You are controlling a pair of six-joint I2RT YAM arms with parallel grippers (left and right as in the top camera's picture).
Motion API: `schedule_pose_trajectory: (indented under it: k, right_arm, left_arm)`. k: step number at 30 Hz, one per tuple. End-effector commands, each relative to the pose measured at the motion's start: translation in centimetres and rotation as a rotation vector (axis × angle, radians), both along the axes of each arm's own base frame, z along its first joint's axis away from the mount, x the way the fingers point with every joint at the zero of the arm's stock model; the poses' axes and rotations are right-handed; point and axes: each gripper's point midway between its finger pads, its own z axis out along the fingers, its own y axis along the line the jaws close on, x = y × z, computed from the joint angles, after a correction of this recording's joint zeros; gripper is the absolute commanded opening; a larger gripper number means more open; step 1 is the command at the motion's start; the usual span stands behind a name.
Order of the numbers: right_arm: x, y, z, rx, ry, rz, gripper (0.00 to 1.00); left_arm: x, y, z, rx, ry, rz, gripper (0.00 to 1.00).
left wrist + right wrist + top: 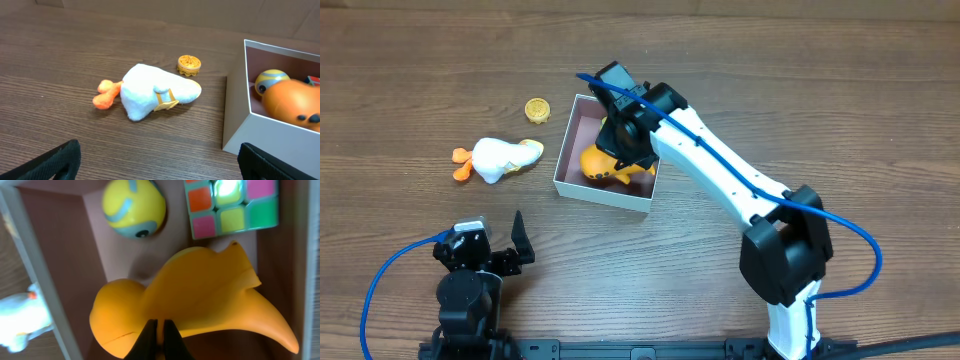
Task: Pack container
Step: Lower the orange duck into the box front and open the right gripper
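Sitting mid-table (840, 90), the container (603, 193) holds a cube (230, 205) and ball (134, 207). The right pincer (160, 330), pressed together on a thin part of the orange duck, hangs low over the container; lifting out askew could snag a thin wall and drag the box. The left pincer (161, 165) sits spread, apart from the plush (505, 158) and disc (537, 109).

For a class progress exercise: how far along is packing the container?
Done: yellow ball and multicoloured puzzle cube lie inside the white-walled square container. In hand: orange rubber duck; right hand shut on it, left hand open. Left: white plush duck, small gold disc, outside.
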Motion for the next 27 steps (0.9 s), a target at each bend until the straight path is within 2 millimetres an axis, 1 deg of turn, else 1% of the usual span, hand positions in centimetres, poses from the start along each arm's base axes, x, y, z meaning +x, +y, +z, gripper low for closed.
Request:
schedule_pose_trajectory:
  k: [1, 5, 10, 18, 27]
  right_arm:
    - [0.2, 1.0, 0.9, 0.038, -0.010, 0.002, 0.05]
    - [0.1, 0.9, 0.8, 0.042, 0.002, -0.031, 0.05]
    - [-0.7, 0.3, 0.5, 0.025, 0.048, -0.076, 0.05]
    - [-1.6, 0.1, 0.2, 0.024, 0.090, -0.093, 0.05]
    - [-2.5, -0.2, -2.1, 0.016, 0.134, -0.115, 0.07]
  left_arm:
    - [0.0, 0.1, 0.1, 0.016, -0.006, -0.004, 1.00]
    - [0.0, 0.1, 0.1, 0.016, -0.006, -0.004, 1.00]
    - [0.0, 0.1, 0.1, 0.016, -0.006, -0.004, 1.00]
    - [0.0, 0.1, 0.1, 0.016, -0.006, -0.004, 1.00]
    - [0.0, 0.1, 0.1, 0.016, -0.006, -0.004, 1.00]
